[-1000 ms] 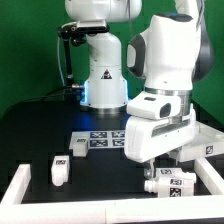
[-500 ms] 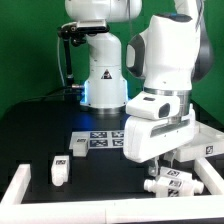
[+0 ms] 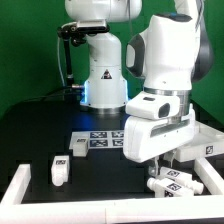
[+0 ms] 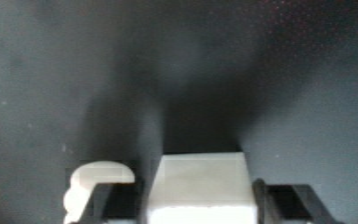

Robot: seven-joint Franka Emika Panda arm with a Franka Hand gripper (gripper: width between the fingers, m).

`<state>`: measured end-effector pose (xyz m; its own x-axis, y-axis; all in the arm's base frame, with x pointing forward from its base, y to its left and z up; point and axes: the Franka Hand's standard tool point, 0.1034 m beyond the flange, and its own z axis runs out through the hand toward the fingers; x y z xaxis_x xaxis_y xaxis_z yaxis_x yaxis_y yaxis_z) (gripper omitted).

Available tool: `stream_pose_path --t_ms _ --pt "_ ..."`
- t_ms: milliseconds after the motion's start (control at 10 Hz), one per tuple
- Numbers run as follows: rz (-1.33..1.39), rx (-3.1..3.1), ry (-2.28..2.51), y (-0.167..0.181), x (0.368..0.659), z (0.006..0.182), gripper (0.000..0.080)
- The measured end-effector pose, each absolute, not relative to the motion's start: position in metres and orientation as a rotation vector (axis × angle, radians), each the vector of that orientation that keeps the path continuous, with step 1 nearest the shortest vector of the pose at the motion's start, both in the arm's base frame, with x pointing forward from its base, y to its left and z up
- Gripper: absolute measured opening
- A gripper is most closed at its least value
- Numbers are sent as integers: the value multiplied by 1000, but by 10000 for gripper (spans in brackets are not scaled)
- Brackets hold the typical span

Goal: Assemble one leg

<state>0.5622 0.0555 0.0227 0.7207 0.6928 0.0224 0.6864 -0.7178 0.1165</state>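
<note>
My gripper is down at the table near the front right, under the big white hand. In the wrist view the gripper has a white leg between its two dark fingers, which sit against its sides. In the exterior view this leg lies tilted just below the hand. A rounded white part sits right beside the left finger. A second short white leg lies apart at the exterior view's left.
The marker board lies behind the hand in the middle of the black table. A white frame rail runs along the front left, another at the right. The robot base stands at the back.
The white leg under the hand has shifted slightly toward the exterior view's right and now lies more tilted. The hand itself has barely moved.
</note>
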Motion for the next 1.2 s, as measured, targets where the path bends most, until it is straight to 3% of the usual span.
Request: stream_pose_path --t_ms 100,500,1100,1200 --pt "96 2825 1127 55 560 23 284" --pt "7 2892 1044 33 491 47 284" --pt "-4 2894 1038 31 489 44 284" --pt "-14 2904 1021 25 478 47 284"
